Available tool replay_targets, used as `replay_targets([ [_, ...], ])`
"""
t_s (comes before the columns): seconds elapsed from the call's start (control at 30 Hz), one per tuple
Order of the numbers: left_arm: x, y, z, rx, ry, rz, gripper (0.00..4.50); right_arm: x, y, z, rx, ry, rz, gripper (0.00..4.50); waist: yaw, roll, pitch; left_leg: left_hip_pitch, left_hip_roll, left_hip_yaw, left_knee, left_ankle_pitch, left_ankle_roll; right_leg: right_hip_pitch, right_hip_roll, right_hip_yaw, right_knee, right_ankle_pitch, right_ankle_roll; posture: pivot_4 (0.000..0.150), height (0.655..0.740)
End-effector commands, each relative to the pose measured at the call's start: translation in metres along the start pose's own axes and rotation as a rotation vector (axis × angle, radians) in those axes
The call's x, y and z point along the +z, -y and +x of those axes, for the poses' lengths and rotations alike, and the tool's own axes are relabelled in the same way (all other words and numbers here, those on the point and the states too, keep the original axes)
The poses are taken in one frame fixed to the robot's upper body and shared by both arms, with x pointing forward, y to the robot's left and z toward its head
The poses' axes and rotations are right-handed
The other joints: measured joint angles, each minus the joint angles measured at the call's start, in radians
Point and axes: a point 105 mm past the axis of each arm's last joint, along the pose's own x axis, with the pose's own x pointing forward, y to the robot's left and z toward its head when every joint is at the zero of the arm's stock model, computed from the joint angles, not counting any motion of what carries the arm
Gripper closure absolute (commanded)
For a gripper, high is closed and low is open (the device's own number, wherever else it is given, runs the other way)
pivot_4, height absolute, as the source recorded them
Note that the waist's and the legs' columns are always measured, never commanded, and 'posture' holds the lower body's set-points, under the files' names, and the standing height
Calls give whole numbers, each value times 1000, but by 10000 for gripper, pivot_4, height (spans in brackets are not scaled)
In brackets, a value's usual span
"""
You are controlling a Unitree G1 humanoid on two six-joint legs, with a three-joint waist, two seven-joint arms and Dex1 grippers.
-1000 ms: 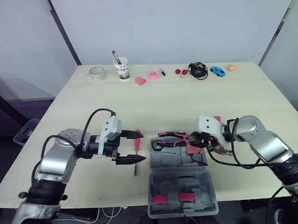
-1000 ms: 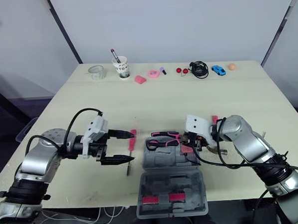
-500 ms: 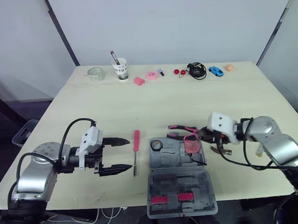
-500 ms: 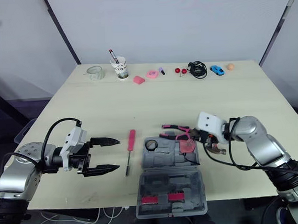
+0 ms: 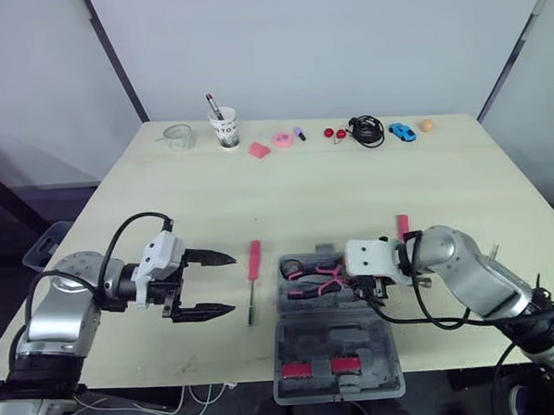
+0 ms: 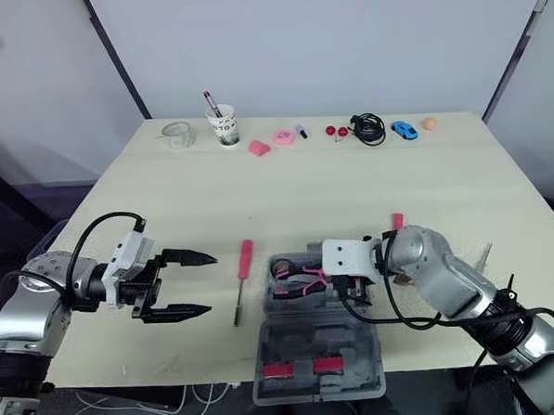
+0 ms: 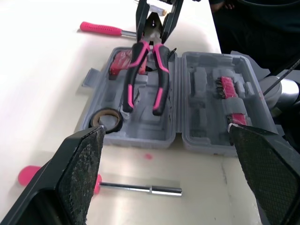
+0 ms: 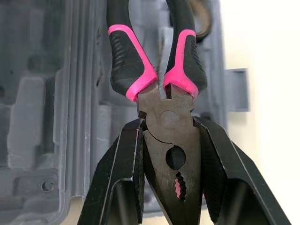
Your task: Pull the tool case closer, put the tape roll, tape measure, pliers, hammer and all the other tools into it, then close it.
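Two arms work over the pale tabletop [image 5: 304,187]. At the robot's left, the left arm is bent at the elbow with its forearm level, so the left gripper [image 5: 233,284] points across at the tool case [image 5: 335,339]. The right arm reaches in from the right. Its forearm is turned inward and the right gripper [image 8: 168,124] is lowered over the case's tray half.

Counts:
- **Tool case:** one, grey, lying open in two halves near the front edge of the tabletop, between the two arms.
- **Pliers:** one pair [image 7: 135,70] with pink-and-black handles, held in the right gripper over the tray.
- **Tape roll:** one black ring [image 7: 105,119], seated in a tray corner beyond the handle ends.
- **Pink inserts:** two [image 5: 297,369], set side by side in the lid half.
- **Screwdriver:** one, pink-handled [image 5: 253,263], on the tabletop just beside the case on the left gripper's side, apart from both grippers.
- **Pink-handled tool:** one [image 7: 101,29], on the tabletop beyond the case near the right arm. What kind it is cannot be told.
- **Far edge:** one paper cup [image 5: 225,128], one coil of black cable [image 5: 369,128] and one blue toy car [image 5: 403,131], among other small items.

The left gripper's two black fingers [image 5: 208,311] are spread wide. They hold nothing and touch nothing. The right gripper's fingers [image 8: 119,178] are drawn in narrow and press on both sides of the pliers' dark metal head. The handles extend away from them over the tray.
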Motion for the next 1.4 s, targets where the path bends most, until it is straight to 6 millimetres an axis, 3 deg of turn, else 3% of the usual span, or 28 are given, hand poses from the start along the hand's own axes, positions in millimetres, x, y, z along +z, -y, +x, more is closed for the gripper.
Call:
replay_targets([
  [0.03,6,4,-2,-51,-8,38,187,5,4,0,-31,-35,-42,34979,2,0,0,0,0,0,0,0,0,0,0,0,0,0,0,1500,7400],
  [0.77,-1,4,3,-69,-33,33,187,9,-5,24,15,-12,1,34979,0,0,0,0,0,0,0,0,0,0,0,0,1,0,0,1500,7400],
  [0.83,-1,5,3,-68,-31,31,0,9,-6,23,21,-9,6,24756,0,0,0,0,0,0,0,0,0,0,0,0,1,0,0,1500,7400],
  [0.87,-2,5,3,-66,-29,28,0,9,-6,22,21,-7,9,23683,0,0,0,0,0,0,0,0,0,0,0,0,1,0,0,1500,7400],
  [0.97,-4,5,3,-60,-29,21,0,9,-3,19,5,0,20,12142,0,0,0,0,0,0,0,0,0,0,0,0,1,0,0,1500,7400],
  [1.23,-6,4,3,-50,-22,20,0,23,1,6,11,182,141,12142,0,-1,0,0,0,0,0,0,0,0,0,0,1,0,0,1500,7400],
  [1.33,-5,3,4,-43,-10,23,0,30,8,6,-16,281,200,20487,-2,-1,0,0,0,0,0,0,0,0,0,0,1,0,0,1500,7400],
  [1.4,-5,2,4,-43,-6,23,0,30,10,6,-26,302,214,28797,-1,-1,0,0,0,0,0,0,0,0,0,0,1,0,0,1500,7400],
])
